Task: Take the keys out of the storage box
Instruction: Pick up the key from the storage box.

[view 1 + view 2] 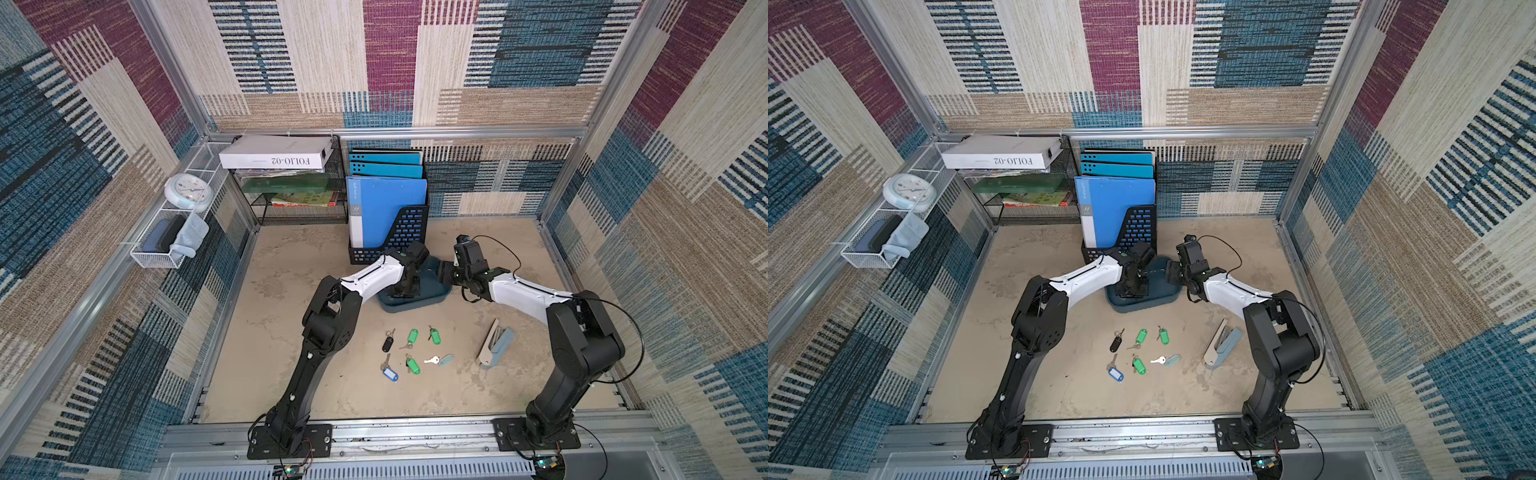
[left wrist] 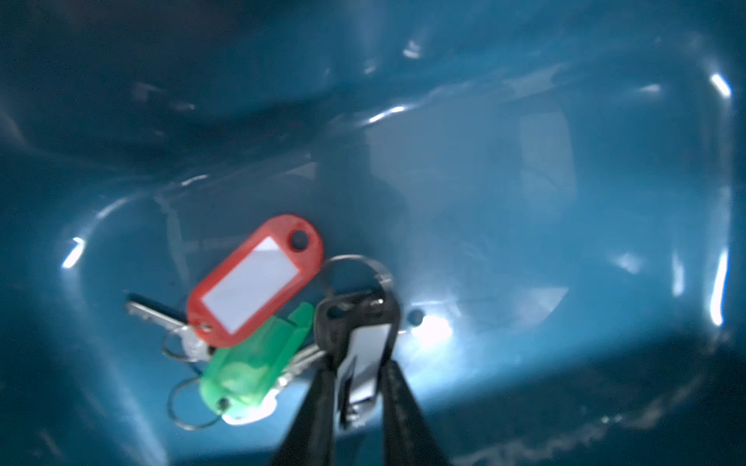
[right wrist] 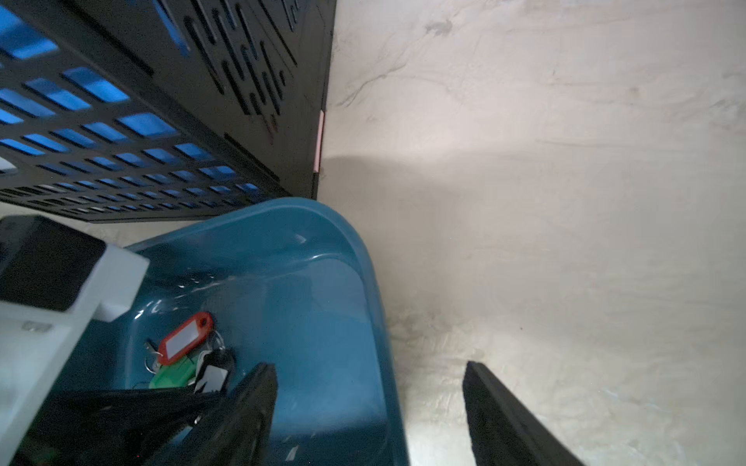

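The dark teal storage box (image 1: 437,297) (image 1: 1168,297) sits in front of the file holder. Inside it lie keys with a red tag (image 2: 258,278) (image 3: 185,338) and a green tag (image 2: 254,363), and one with a black tag (image 2: 359,322). My left gripper (image 2: 357,365) (image 1: 404,293) reaches down into the box and is shut on the black tag. My right gripper (image 3: 368,367) (image 1: 443,272) is open at the box's right end, one finger inside the wall (image 3: 375,306) and one outside. Several more keys (image 1: 411,353) (image 1: 1140,353) lie on the table nearer the front.
A black perforated file holder (image 1: 401,237) (image 3: 161,121) with blue folders stands right behind the box. A grey-blue and beige stapler (image 1: 494,343) lies to the right of the loose keys. A mesh shelf of books (image 1: 299,195) stands at the back, and a white wire basket (image 1: 162,249) hangs on the left wall.
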Robot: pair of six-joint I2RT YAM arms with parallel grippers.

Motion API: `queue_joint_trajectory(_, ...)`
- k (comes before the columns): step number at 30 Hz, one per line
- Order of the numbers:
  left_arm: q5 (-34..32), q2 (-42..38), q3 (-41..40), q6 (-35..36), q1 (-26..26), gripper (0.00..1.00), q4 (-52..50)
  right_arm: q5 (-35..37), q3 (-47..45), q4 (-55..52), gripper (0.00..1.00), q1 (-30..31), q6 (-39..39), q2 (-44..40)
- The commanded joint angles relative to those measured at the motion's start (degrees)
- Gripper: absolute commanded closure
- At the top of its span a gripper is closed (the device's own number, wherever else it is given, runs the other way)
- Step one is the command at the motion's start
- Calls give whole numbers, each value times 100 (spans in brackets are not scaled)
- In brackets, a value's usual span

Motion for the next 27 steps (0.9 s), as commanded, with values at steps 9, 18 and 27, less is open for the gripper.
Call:
queue_joint_trajectory(9,-473,-578,-2,264,16,95,-345,-274,167,-166,26,-9,-136,193)
queue_joint_trajectory(18,-613,-1353,-258,297,38,95,-372,-220,-34,-130,27,-4,-167,-63)
queue_joint_trajectory(27,-114,-3542,-2623,245,-142,95,365,-76,-538,-26,28,-1,-194,-724)
